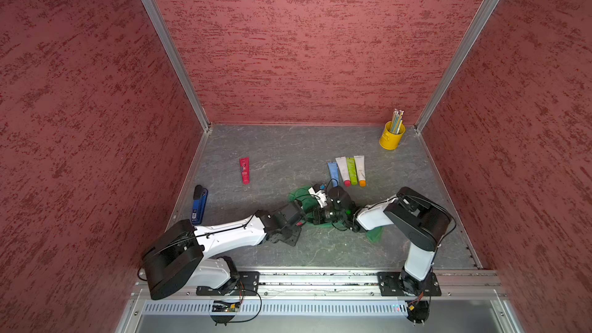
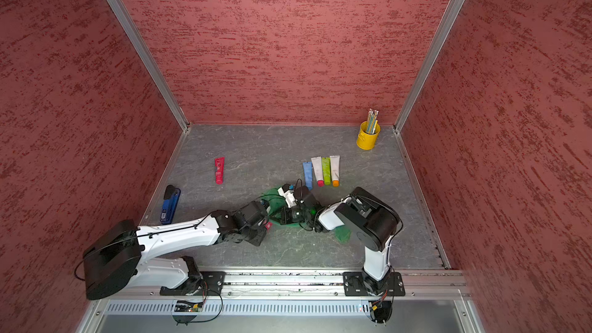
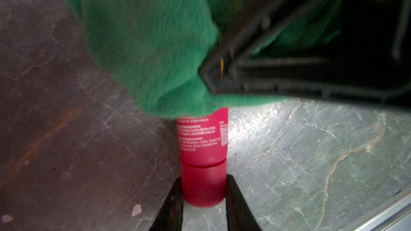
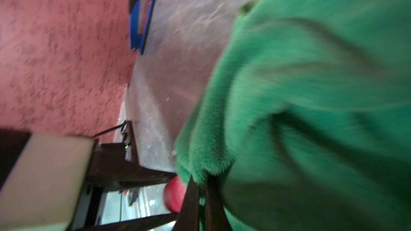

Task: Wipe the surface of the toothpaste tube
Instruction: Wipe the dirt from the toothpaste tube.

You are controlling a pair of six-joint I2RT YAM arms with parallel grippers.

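Between red walls (image 1: 320, 43), grey marbled tabletop (image 1: 288, 155).

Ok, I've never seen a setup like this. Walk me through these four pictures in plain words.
Two white-and-black robot arms, left arm and right arm, stand at a grey table. Two pictures look down from overhead; the other two come from cameras on each wrist. The left gripper pinches a red tube by its cap. The right gripper is closed on a green cloth draped over that tube. Lying on the table: a spare red tube, a row of four tubes, a blue stapler, and a yellow cup of pencils.
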